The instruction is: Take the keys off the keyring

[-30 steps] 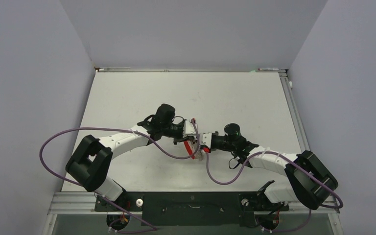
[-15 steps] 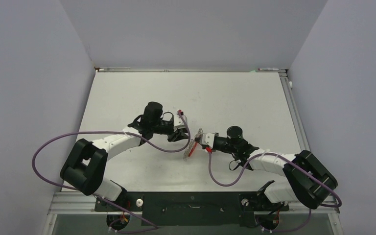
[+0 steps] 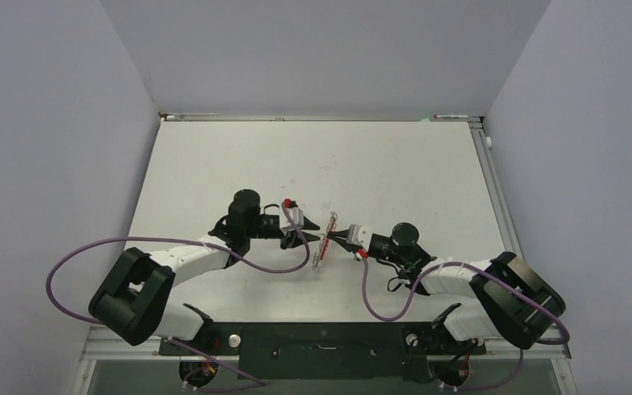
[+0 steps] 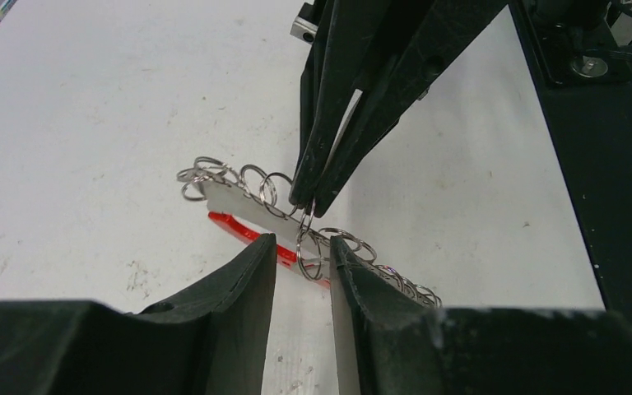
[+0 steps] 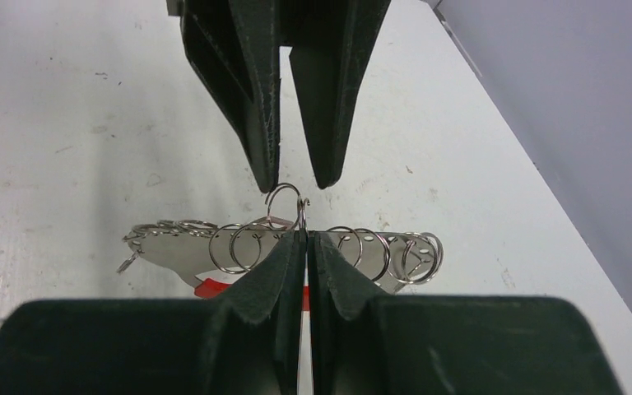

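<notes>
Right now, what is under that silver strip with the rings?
A red piece shows beneath the strip. Most of it is covered, so its full shape cannot be seen.

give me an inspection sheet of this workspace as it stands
surface: white table, lightly scuffed
job's things: keyring with red strap, a row of small rings along a flat silver strip, between the grippers
clutter: nothing seen
grippers: right gripper shut on one ring of the keyring; left gripper open, facing it
cables: purple cables looping beside both arms
surroundings: plain grey walls
</notes>
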`<state>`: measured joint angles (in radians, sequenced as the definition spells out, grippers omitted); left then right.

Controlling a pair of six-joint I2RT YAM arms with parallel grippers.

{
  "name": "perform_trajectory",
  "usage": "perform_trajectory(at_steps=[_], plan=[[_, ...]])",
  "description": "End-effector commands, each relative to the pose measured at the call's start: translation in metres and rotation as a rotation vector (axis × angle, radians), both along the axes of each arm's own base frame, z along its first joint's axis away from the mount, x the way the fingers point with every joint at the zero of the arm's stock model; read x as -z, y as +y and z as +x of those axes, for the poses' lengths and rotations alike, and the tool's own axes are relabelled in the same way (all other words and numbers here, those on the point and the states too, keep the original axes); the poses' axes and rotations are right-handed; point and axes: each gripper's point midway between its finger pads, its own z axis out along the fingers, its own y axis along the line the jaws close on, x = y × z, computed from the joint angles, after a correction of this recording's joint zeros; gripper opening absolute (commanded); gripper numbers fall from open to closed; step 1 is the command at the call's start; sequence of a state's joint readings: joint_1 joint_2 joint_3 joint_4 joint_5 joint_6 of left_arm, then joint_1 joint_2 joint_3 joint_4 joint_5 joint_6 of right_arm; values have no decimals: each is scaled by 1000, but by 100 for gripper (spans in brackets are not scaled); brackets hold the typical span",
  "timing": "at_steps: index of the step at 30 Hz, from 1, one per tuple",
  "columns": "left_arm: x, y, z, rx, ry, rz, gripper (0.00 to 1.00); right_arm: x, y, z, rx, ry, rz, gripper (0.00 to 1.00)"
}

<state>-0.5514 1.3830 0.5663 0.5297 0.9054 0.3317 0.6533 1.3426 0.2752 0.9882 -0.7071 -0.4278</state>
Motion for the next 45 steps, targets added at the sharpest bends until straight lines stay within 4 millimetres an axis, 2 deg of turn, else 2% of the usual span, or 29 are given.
perform_trajectory(at_steps=[1, 5, 11, 21, 23, 26, 27, 28, 35, 45], plan=[[-22, -9, -2, 33, -79, -72, 27, -36, 4, -5, -34, -67, 123, 5], [-21, -10, 0, 28, -80, -77, 24, -38, 4, -8, -43, -72, 136, 5], [-16, -12, -1, 35, -71, -74, 12, -41, 4, -12, -48, -62, 158, 5], [-7, -19, -3, 55, -64, -59, 11, -45, 4, -16, -59, -66, 174, 5], [-10, -20, -2, 56, -68, -66, 0, -45, 4, -17, -62, -63, 173, 5], [-16, -22, 0, 51, -68, -79, 0, -30, 8, -20, -98, -33, 112, 6], [-17, -22, 0, 48, -65, -80, 0, -24, 9, -21, -110, -22, 86, 15], [-17, -22, 0, 48, -65, -73, 0, -19, 9, -22, -122, -6, 59, 20], [2, -12, -5, 25, -92, 59, 0, -8, 9, -21, -143, 22, -46, 29], [8, -14, -5, -25, -118, 127, 0, 3, 15, -16, -142, -1, -138, 26]])
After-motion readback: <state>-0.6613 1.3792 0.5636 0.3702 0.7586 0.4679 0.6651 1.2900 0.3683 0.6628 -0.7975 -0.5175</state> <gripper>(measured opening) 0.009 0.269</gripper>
